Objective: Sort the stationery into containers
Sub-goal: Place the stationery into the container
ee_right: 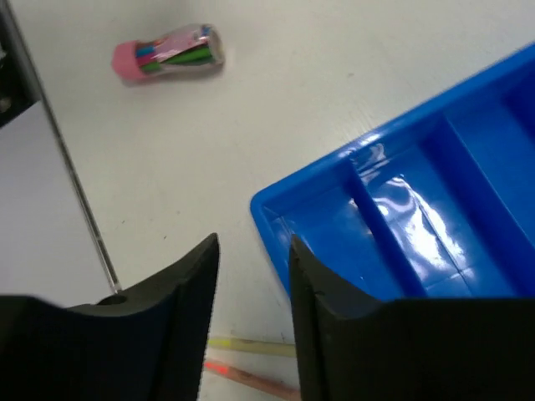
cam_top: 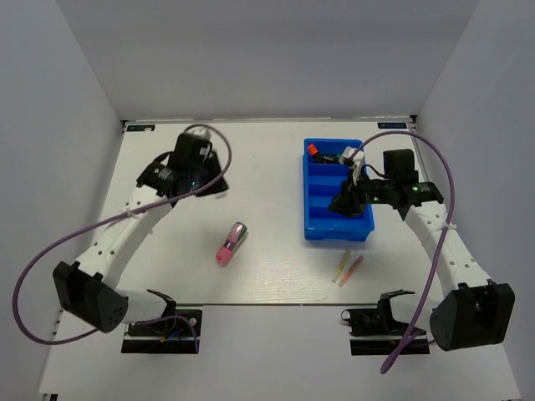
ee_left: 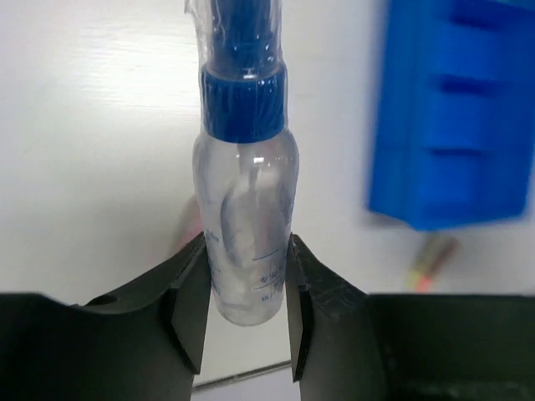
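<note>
L fingers (ee_left: 188,292) clamp clear blue-capped bottle (ee_left: 247,242) low on its body, blue collar sticking out at 12 o'clock. R fingers (ee_right: 188,284) slightly apart, nothing btwn, above blue tray (ee_right: 276,209) near corner. Clear pink-capped bottle (cam_top: 231,244) lies on worktop (cam_top: 267,167) at tray's 8 o'clock. Yellow & pink pens (cam_top: 349,269) at its 6. Poss. highlighters (cam_top: 312,149) in tray's far end.

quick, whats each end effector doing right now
left end effector: closed on the clear blue-capped bottle
right end effector: open a little, nothing between its fingers, by the corner of the blue tray
</note>
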